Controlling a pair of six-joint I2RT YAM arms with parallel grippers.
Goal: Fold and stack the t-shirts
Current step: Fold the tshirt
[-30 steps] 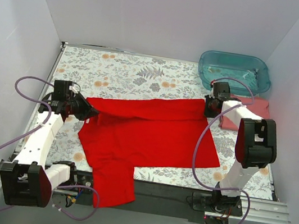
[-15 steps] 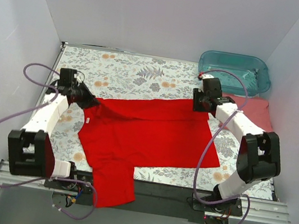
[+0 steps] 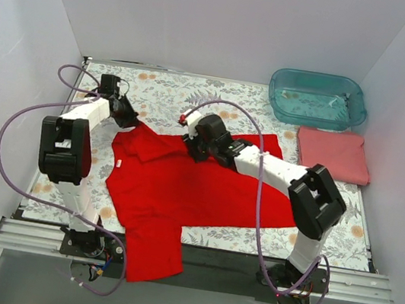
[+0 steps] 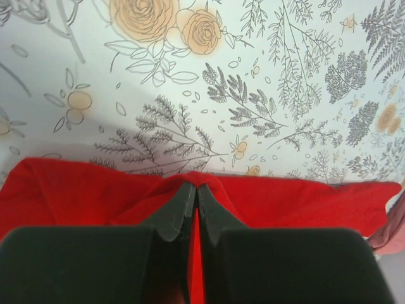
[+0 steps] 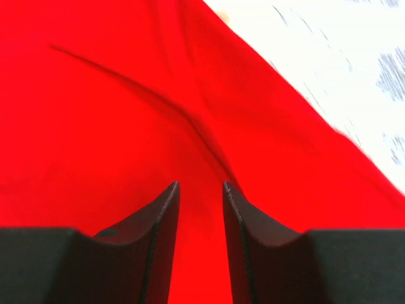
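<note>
Reaching left since half a second ago, the right gripper (image 3: 191, 149) now sits mid-way along the far edge of the red shirt (image 3: 181, 187), off its right corner. Its jaws stand slightly apart over red cloth, and whether they grip it I cannot tell. The left gripper (image 3: 126, 118) has moved back, clamped on the far left corner. The shirt stays spread on the table (image 3: 173, 93); the folded pink shirt (image 3: 333, 153) stays beside the tub (image 3: 317, 99)
</note>
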